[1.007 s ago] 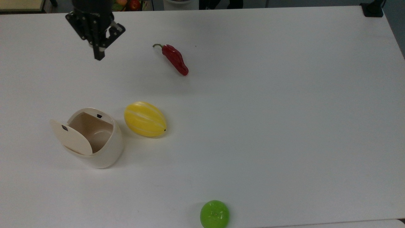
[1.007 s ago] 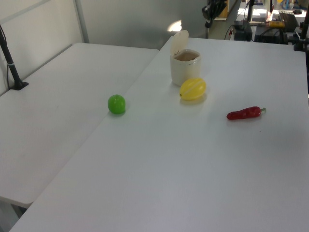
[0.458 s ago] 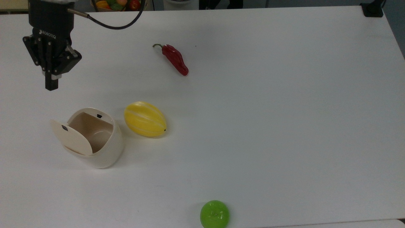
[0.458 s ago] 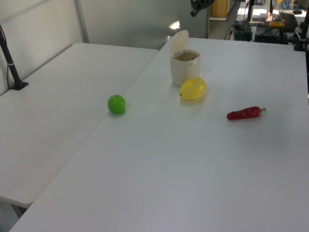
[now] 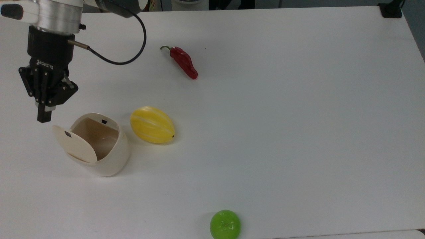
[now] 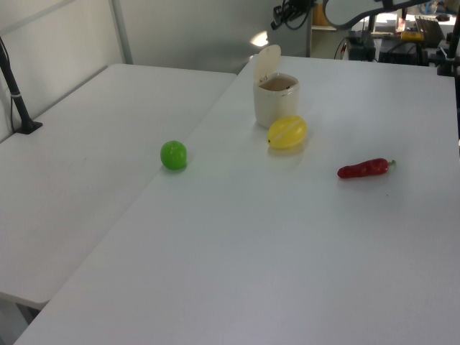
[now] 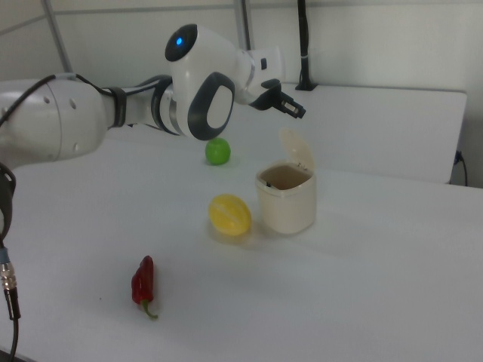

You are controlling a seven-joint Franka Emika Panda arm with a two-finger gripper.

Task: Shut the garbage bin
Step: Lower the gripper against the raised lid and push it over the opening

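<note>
The garbage bin (image 5: 111, 159) is a cream tabletop bin standing with its mouth open. Its flat lid (image 5: 74, 145) is swung up at the top view's left, a small black mark on it. The bin (image 7: 287, 202) and raised lid (image 7: 297, 154) also show in the right view, and the bin (image 6: 276, 106) in the left view. My gripper (image 5: 44, 117) is shut with nothing in it, just beyond the lid's upper left edge in the top view. In the right view the gripper (image 7: 296, 112) hangs a little above the lid, apart from it.
A yellow melon (image 5: 152, 124) lies right beside the bin. A red chilli pepper (image 5: 183, 62) lies further back and a green apple (image 5: 225, 224) near the front edge. The white table (image 5: 282, 116) spreads wide to the top view's right.
My gripper has moved toward the top view's left and down the picture, from the table's far edge to a spot just beside the raised lid. The bin and lid have not moved.
</note>
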